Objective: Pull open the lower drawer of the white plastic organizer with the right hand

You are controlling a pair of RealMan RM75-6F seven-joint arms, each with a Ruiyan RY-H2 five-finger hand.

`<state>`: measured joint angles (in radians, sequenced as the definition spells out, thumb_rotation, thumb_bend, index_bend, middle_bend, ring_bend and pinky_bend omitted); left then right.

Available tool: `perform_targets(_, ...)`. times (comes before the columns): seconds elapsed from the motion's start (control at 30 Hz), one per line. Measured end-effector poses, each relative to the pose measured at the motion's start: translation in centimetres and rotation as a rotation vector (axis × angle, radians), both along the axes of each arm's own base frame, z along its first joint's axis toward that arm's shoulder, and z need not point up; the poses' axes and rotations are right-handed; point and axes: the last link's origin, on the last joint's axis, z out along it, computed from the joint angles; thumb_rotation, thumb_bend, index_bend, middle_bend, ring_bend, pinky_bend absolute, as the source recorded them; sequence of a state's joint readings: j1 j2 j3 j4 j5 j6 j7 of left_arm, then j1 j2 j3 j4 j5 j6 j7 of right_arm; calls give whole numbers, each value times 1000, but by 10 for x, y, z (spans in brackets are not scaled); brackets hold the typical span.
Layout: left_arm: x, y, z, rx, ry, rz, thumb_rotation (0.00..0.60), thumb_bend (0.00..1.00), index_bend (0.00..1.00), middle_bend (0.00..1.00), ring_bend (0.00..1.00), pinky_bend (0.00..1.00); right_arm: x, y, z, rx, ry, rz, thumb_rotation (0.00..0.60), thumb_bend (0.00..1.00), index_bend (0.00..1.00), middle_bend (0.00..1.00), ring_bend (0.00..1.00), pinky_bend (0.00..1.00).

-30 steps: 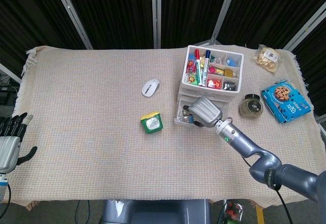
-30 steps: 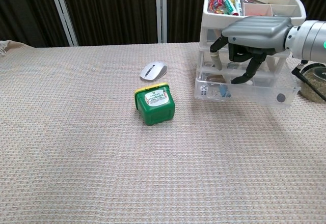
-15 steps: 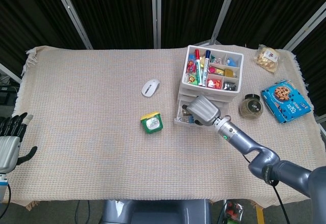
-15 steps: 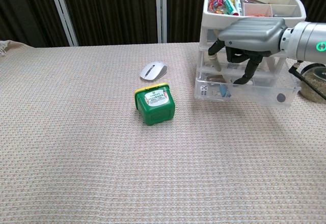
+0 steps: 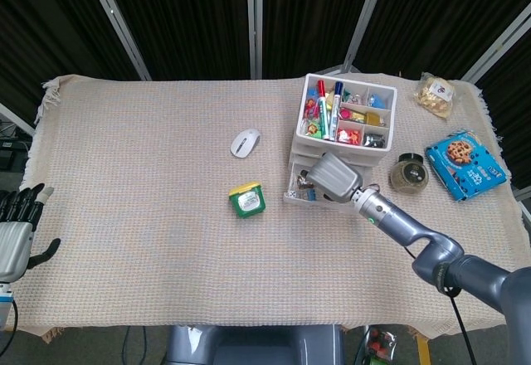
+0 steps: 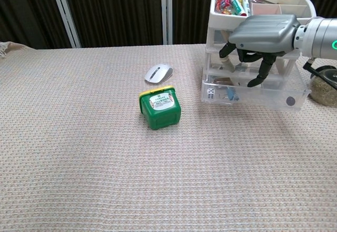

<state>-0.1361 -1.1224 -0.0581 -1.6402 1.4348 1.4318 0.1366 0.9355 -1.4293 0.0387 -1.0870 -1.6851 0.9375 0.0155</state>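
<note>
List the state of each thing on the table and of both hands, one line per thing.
lower drawer: pulled partly out of the organizer
white organizer: upright, top tray holding a few markers, sweets and other small things
right hand: fingers curled down over the open drawer
left hand: off the table's edge, holding nothing
green box: closed, lying on its side
jar: lidded, upright

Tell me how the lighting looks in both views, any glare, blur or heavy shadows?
Head view: even, soft light, dark backdrop, everything sharp, no glare. Chest view: sharp too; the right robot hand casts only a faint shadow on the clear lower drawer, and the white organizer is bright, just inside the top edge.
</note>
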Motion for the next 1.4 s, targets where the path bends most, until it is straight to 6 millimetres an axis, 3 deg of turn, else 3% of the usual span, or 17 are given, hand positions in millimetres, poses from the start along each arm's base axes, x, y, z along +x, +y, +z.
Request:
perform_targets(0.67, 0, 0, 0, 0, -1, 0, 600, 320, 67, 0, 0, 0, -8, 2, 16, -11, 95, 41, 600, 0, 547, 992, 999, 668)
perform_targets(1.4, 0, 0, 0, 0, -4, 1, 600, 320, 68, 0, 0, 0, -22, 5, 1, 12, 119, 15, 600, 0, 489, 992, 998, 667)
